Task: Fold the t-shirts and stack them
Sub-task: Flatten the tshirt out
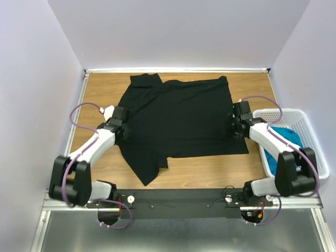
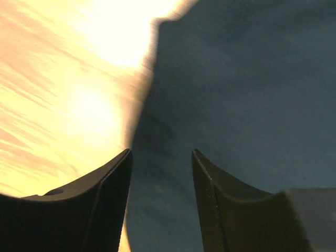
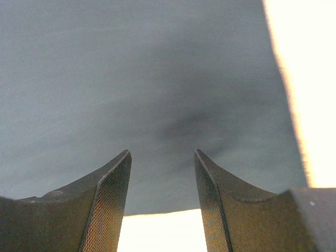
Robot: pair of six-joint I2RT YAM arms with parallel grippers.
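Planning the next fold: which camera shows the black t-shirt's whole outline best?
Top external: the whole black t-shirt shows there, spread on the table. The left wrist view shows only a stretch of its edge against the wood. The right wrist view shows only cloth around one corner.

- Wood-grain surface (image 1: 105, 89), light brown, w/ pale metal trim round edges.
- White plastic lattice basket (image 1: 307, 123) at surface's right side, prob. overhanging the edge; hard to tell.
- Black rail (image 1: 178, 198) along near edge.
- Plain pale walls (image 1: 178, 31) on 3 sides.
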